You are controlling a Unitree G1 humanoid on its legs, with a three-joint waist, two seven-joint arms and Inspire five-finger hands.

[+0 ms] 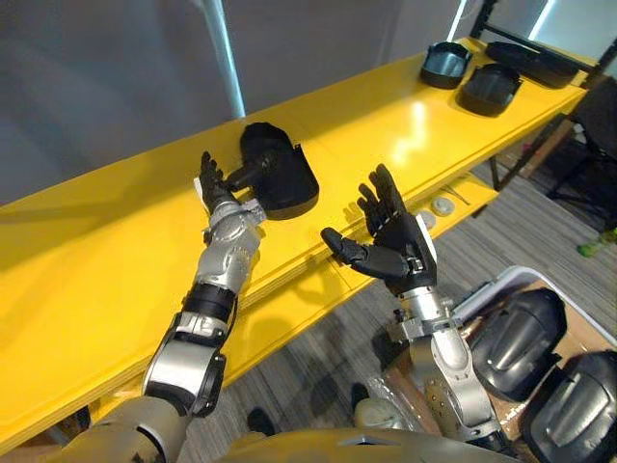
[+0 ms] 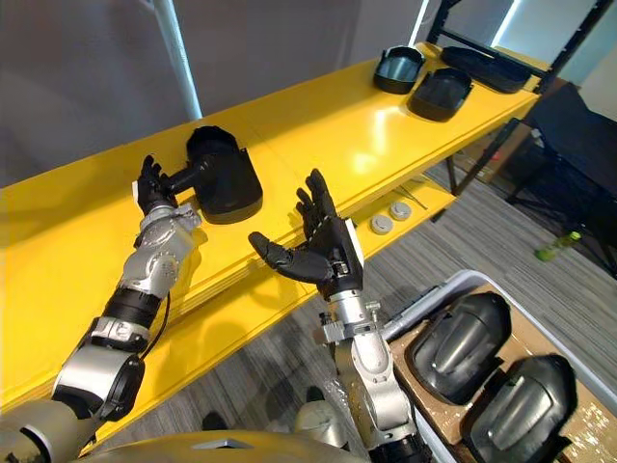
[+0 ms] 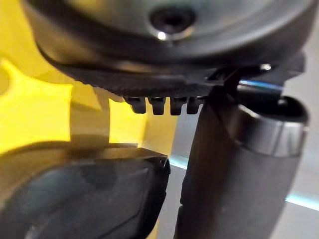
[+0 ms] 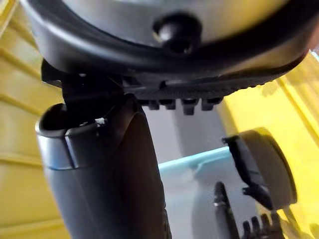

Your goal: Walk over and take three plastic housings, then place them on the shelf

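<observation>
A black plastic housing (image 1: 280, 174) lies on the yellow shelf (image 1: 386, 125), hollow side up. My left hand (image 1: 214, 183) stands right beside its left end with fingers straight and upright; the thumb reaches out against the housing's rim. In the left wrist view the housing (image 3: 84, 199) shows just past the thumb (image 3: 234, 164). My right hand (image 1: 395, 236) hovers open in the air in front of the shelf edge, palm turned toward the housing, holding nothing. Three more black housings (image 1: 490, 89) lie at the shelf's far right end.
A white bin (image 2: 453, 289) at the lower right holds two dark housings (image 2: 458, 342) on cardboard. Two small round discs (image 2: 382, 224) sit on a lower yellow ledge. A black rack frame (image 2: 453, 19) and a dark chair (image 2: 578, 135) stand at the right.
</observation>
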